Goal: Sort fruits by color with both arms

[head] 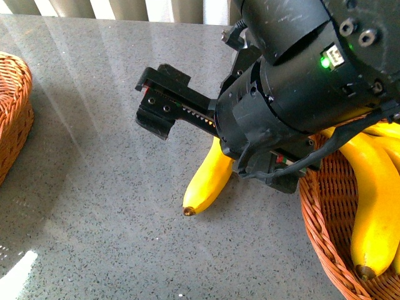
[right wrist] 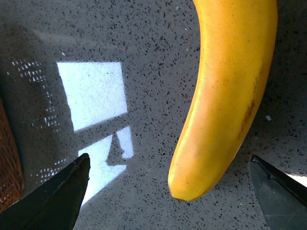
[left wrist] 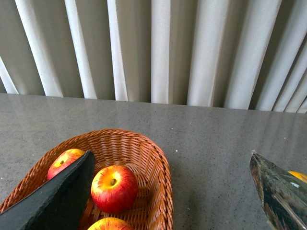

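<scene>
Surface: grey speckled counter [head: 94, 187], curtains behind.
Left gripper [left wrist: 172, 191]: jaws wide, empty, over apple basket [left wrist: 158, 158].
Loose banana [head: 209, 181]: on counter, 9 o'clock of banana basket [head: 325, 250].
Right gripper [right wrist: 168, 191]: wide, straddling banana, not touching.
Handling: likely light, smooth, slippery; grasp mid-body.

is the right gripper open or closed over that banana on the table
Open: in the wrist view the right gripper has its jaws spread wide, the banana lying untouched between them.
</scene>
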{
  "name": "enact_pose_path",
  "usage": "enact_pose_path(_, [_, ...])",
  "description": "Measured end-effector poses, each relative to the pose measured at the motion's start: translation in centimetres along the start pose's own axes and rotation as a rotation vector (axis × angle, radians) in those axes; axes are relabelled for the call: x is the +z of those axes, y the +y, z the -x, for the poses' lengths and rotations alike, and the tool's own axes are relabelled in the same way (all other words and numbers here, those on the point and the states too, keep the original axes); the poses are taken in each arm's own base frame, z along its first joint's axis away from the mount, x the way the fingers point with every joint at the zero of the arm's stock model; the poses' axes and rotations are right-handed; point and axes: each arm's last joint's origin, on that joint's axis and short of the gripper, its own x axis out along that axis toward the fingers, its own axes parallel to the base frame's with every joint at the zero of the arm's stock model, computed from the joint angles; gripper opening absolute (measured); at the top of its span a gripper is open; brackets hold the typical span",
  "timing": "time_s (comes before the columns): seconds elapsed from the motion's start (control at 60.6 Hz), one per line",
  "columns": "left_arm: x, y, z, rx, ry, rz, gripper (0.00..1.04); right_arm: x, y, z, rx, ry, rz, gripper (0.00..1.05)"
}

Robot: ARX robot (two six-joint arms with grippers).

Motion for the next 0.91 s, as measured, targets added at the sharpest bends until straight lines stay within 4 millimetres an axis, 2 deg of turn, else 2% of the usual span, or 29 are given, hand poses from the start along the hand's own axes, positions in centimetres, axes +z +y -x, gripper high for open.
enact_pose_path(0.28, [0.0,0.0,0.0,0.000,0.000,0.000,0.96,-0.5,-0.4,-0.5,-0.035,0.016,-0.033,0.96])
enact_pose_path(0.495, [0.0,0.0,0.0,0.000,0.000,0.000,0.96,-0.7,-0.5,-1.9,-0.078,0.035,-0.042,0.96])
enact_pose_path(0.907, [0.0,0.0,0.0,0.000,0.000,0.000,0.96,0.5,0.6,-4.2,-0.096,0.045,-0.046,0.96])
